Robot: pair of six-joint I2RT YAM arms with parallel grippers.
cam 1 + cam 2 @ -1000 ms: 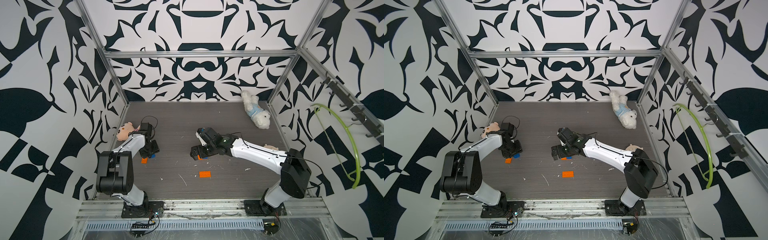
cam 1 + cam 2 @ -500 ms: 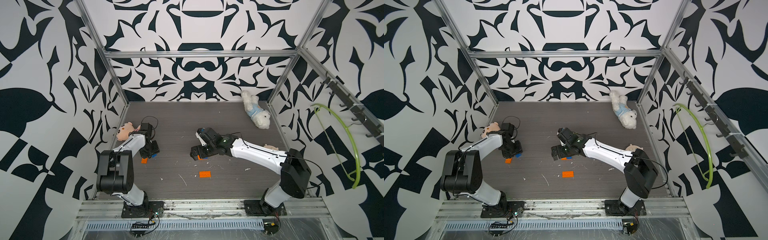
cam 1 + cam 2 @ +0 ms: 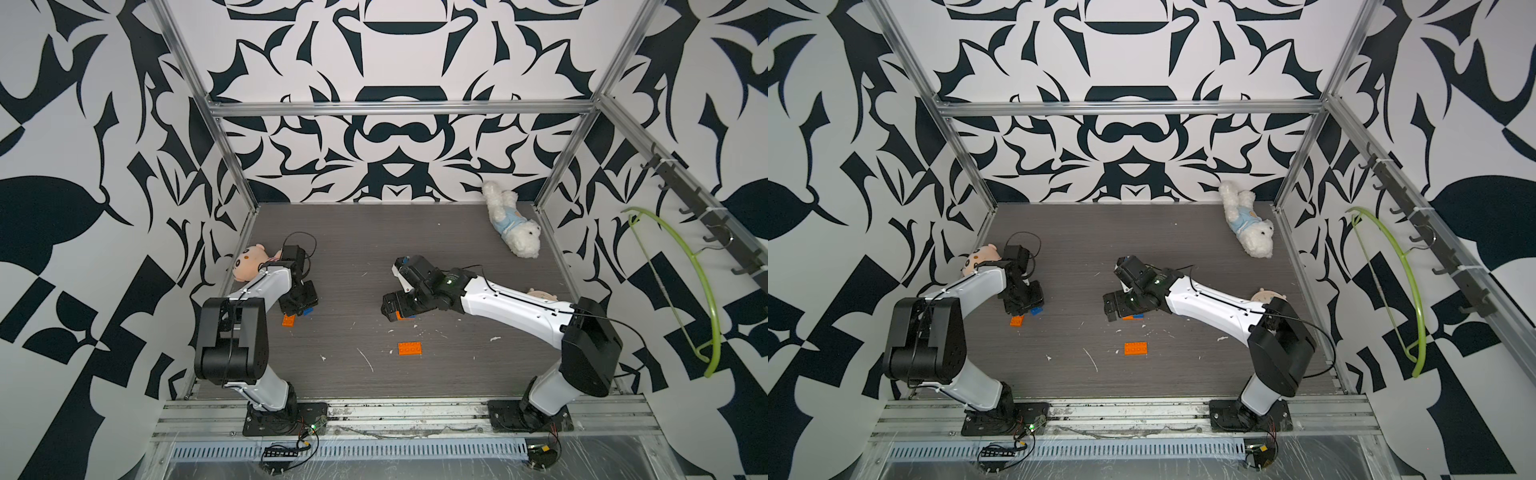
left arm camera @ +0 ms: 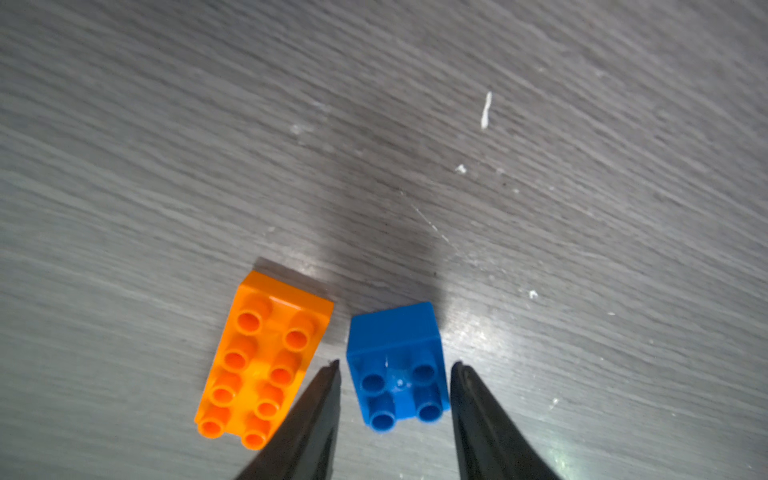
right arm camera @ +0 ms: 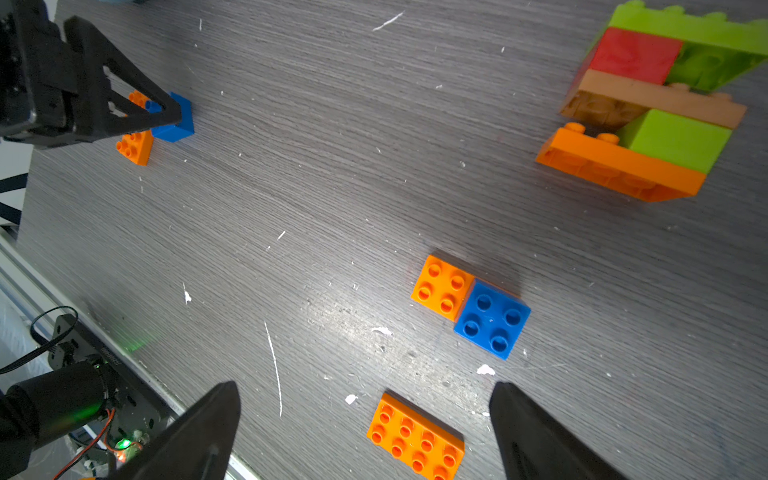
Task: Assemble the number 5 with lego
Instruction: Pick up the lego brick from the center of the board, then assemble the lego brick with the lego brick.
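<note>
Lego bricks (image 3: 409, 348) lie spread on the gray table (image 5: 332, 166). The left gripper (image 4: 393, 365) sits around a blue brick (image 4: 395, 345); I cannot tell if it squeezes. The right gripper (image 5: 365, 384) hangs wide open.

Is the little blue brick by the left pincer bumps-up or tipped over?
Bumps-up. In the left wrist view the blue brick sits flat on the table, with all four studs showing on top.
</note>
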